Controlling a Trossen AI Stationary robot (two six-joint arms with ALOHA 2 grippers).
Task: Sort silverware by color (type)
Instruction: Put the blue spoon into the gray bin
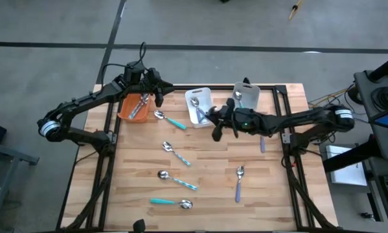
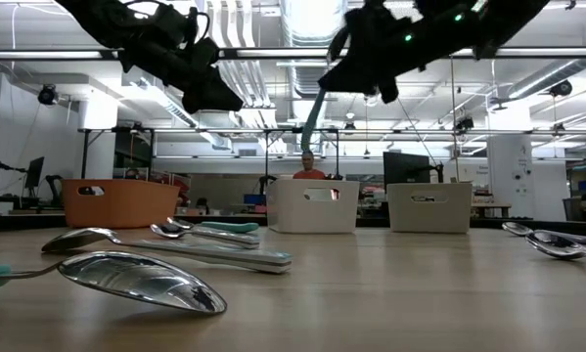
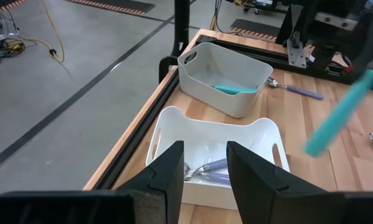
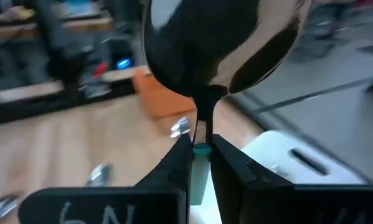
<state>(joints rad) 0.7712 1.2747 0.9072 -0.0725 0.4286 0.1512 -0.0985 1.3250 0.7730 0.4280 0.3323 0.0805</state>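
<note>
- My right end effector [image 1: 218,123] hangs above the table [image 1: 271,194] just in front of the white bin [image 1: 198,105], fingers clamped on the neck of a teal-handled spoon [image 4: 220,43].
- Right wrist view: that spoon's bowl stands up large in front of the camera, teal handle down between my fingers [image 4: 233,165]; the orange bin [image 4: 164,99] sits beyond.
- My left end effector [image 1: 158,87] hovers over the gap between the orange bin [image 1: 134,107] and the white bin, fingers [image 3: 167,174] parted, nothing between them.
- Left wrist view shows contents: lavender-handled pieces [image 3: 214,169] in the white bin [image 3: 261,134], a teal handle [image 3: 236,89] in the grey bin [image 3: 226,74].
- All three bins line the far edge; the grey bin [image 1: 247,94] is nearest the right rail.
- Loose pieces on the table: teal spoon [image 1: 169,120] by the white bin, two striped spoons [image 1: 176,153] [image 1: 177,180] mid-table, a teal one [image 1: 171,203] near the front edge, a lavender spoon [image 1: 239,183] to the right.
- Open boards at the front right and front left corners.
- Low view: the nearest spoon bowl [image 2: 141,281] fills the foreground; a person [image 2: 307,166] stands in the room behind the bins.
</note>
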